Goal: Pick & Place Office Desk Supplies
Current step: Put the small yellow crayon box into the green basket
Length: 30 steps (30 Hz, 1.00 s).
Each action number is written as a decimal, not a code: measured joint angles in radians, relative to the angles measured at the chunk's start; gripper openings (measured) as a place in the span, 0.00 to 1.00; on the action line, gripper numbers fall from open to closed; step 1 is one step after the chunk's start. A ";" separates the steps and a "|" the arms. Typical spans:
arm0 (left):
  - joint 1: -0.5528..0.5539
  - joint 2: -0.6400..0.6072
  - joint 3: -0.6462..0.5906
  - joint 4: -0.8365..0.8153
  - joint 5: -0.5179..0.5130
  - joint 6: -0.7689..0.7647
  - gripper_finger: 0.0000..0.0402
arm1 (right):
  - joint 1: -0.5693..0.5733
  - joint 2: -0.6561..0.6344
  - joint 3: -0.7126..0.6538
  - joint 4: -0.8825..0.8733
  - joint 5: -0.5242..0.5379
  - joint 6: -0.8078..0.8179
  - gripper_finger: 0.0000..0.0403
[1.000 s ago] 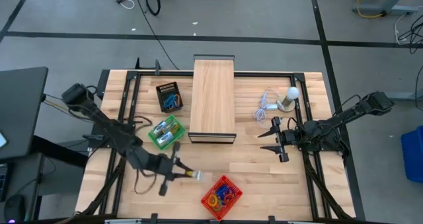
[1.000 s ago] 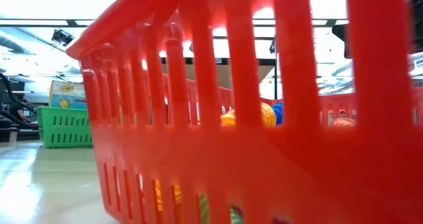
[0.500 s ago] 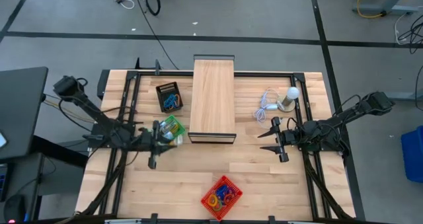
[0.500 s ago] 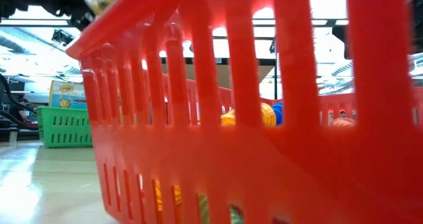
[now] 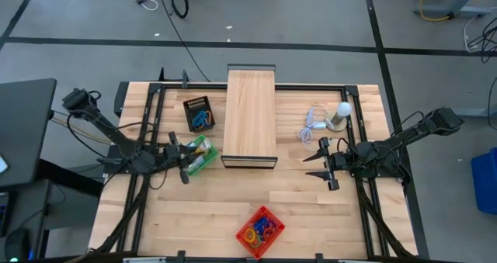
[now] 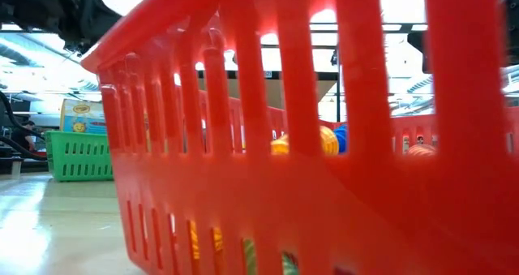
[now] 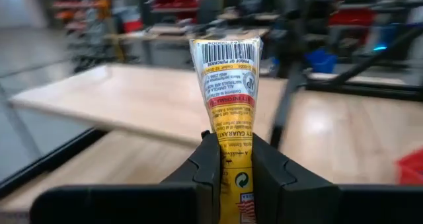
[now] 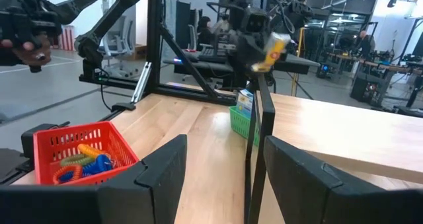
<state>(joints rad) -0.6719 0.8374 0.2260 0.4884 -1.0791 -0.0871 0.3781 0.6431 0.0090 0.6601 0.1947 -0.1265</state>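
Gripping: the left gripper point(image 7: 234, 159) is clamped on a small yellow piece point(image 7: 229, 85), a narrow packet with a barcode at its far end, which stands up between the two dark fingers point(image 7: 205, 163).
Left gripper, place: in the high view its fingers hang over the green basket point(image 5: 203, 156), beside the long wooden box point(image 5: 250, 115).
Green basket: it holds blue, white and yellow crayon boxes point(image 5: 197, 150); in the low view one box point(image 6: 81, 117) stands up above the basket's slotted wall point(image 6: 79, 156).
Red basket point(image 5: 261, 230): it sits near the table's front edge, well apart from both grippers; inside lie coloured loops point(image 5: 256, 230), orange, yellow and blue. The right wrist view shows them piled at its bottom point(image 8: 82, 161), and the low view looks straight through its red bars point(image 6: 308, 145).
Dark basket: a small black one point(image 5: 199, 112) beyond the left gripper, beside the wooden box, with blue loops point(image 5: 202, 119) in it.
Right gripper: its fingers stand wide apart with nothing between them point(image 5: 324, 164); it waits on the far side of the wooden box from the left gripper, near the white bulb point(image 5: 342, 111) and its coiled cable point(image 5: 313, 122).
Table: pale wood point(image 5: 311, 212).
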 joint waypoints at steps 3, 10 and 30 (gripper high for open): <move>0.000 0.002 0.000 -0.063 -0.028 -0.084 0.13 | 0.000 0.000 0.000 0.000 0.000 0.007 0.52; 0.006 0.002 0.000 -0.154 -0.013 -0.199 0.13 | 0.000 0.000 0.000 0.000 0.004 0.011 0.52; 0.179 0.096 0.001 -0.168 0.218 -0.283 0.13 | 0.000 0.000 0.000 0.001 0.009 -0.002 0.52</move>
<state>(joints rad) -0.4933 0.9337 0.2272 0.3206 -0.8612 -0.3701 0.3780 0.6434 0.0090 0.6613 0.2042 -0.1284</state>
